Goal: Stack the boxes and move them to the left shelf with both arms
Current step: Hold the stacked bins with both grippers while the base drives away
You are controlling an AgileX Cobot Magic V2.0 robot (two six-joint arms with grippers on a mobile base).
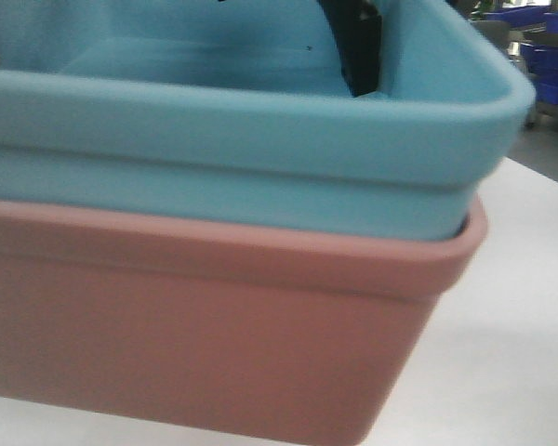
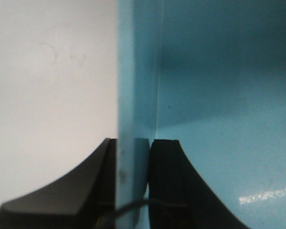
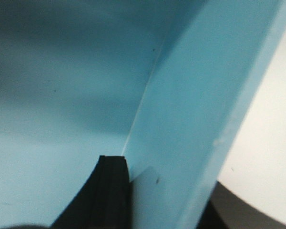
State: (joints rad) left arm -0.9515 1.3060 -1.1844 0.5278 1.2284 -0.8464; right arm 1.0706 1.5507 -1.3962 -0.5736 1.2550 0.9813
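Blue box (image 1: pixel 260 121) nests inside pink box (image 1: pixel 195 344). Left end effector (image 2: pixel 133 145) clamps the blue box's wall, fingers (image 2: pixel 164 181) straddling it; right end effector (image 3: pixel 169 191) grips opposite wall.

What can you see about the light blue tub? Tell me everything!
The light sky-blue plastic tub is smooth and rectangular, with rounded corners and a rolled rim. It sits nested in the salmon-pink plastic tub, its rim above the pink one. The left gripper pinches one side wall between black fingers; the right gripper clamps the opposite wall.
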